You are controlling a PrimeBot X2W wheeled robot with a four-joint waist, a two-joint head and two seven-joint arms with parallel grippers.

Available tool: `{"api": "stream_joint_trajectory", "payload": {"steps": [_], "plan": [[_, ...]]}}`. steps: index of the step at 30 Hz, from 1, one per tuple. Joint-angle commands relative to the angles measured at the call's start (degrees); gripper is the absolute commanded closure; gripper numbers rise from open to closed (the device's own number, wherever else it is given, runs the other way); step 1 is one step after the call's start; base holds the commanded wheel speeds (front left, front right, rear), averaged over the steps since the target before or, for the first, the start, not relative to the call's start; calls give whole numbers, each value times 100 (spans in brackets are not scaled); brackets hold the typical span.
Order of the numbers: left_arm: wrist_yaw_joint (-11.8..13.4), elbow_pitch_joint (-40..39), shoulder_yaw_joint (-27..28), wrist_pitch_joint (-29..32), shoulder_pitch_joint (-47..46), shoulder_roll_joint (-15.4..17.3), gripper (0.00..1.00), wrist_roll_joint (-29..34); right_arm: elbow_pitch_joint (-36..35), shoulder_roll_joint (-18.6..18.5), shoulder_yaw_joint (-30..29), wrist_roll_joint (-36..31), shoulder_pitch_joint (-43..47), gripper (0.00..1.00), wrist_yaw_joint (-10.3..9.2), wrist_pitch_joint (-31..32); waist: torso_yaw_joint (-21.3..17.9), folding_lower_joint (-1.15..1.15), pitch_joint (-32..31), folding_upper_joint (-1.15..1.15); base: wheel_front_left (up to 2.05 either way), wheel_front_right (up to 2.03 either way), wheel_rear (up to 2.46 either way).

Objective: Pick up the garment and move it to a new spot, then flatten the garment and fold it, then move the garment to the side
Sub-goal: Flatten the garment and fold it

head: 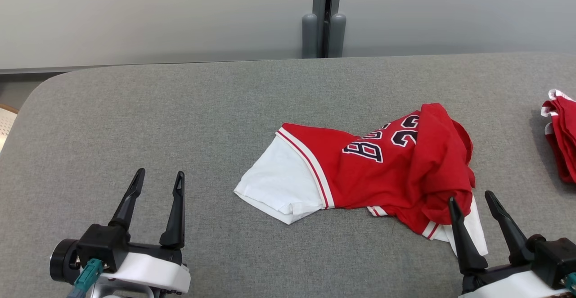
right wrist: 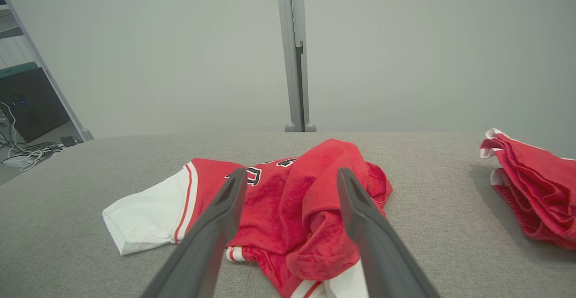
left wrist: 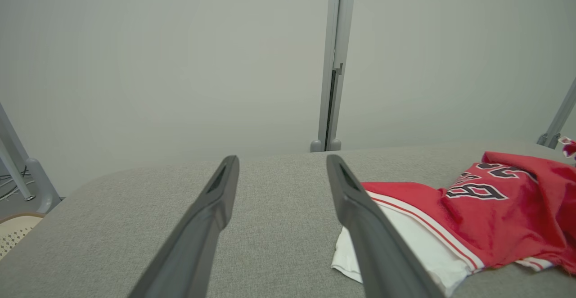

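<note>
Garment (head: pixel 382 172) just ahead of right tool (head: pixel 470 198) — jaws spread, empty; left tool (head: pixel 160 172) spread too, well apart

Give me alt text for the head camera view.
A crumpled red and white jersey lies on a grey table. The open left gripper sits apart from it; the open right gripper is at its near edge.

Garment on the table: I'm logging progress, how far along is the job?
Nothing looks done: the garment lies crumpled on the table. In hand: nothing; left gripper and right gripper stand open, empty, the right near it. Left: pickup, flattening, folding, moving aside.
</note>
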Motion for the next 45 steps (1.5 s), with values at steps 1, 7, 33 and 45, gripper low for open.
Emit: {"api": "stream_joint_trajectory", "payload": {"steps": [1,7,33,45], "plan": [[23,-18,-1,7,-50,45,0,-1,13,-4,-9,28,-62,0,-1,-4,5,0,3,0,0,0,0],[46,-41,-20,12,-66,54,0,-20,43,32,-86,89,-87,0,-1,-10,20,0,32,0,0,0,0],[-154,309,-258,-255,-956,-171,0,42,2576,-730,49,1402,-2015,64,0,-137,339,0,1094,0,0,0,0],[-195,506,-237,-355,-1068,-207,0,27,2425,-1147,158,1539,-1927,100,0,-424,254,0,1050,0,0,0,0]]}}
